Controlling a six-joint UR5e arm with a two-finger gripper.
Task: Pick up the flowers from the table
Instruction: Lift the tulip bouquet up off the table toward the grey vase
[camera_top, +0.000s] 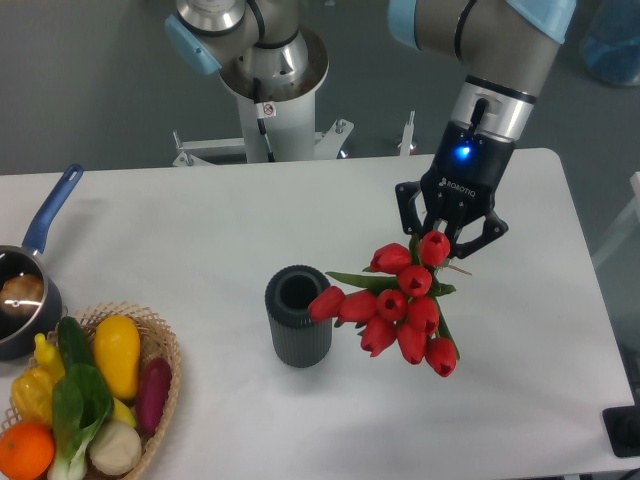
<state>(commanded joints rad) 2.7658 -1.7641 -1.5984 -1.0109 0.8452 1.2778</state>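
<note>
Only one readable bit of text here

The claw (451, 238) has "ROBOTIQ" in white on its black body; the mast sticker (266, 110) is too small to read.

I am seeing the flowers (405, 315) showing smooth, slightly glossy red petals that are looking like plastic, while the table (200, 230) is presenting a smooth, matt white top. Near its middle the dark grey vase (298, 316) is looking matt and finely ribbed, and the gripper (452, 238) is showing matt black plastic. At the left edge, the saucepan (25, 285) is gleaming like metal with a glossy blue handle, beside a rough woven wicker basket (160, 385).
</note>
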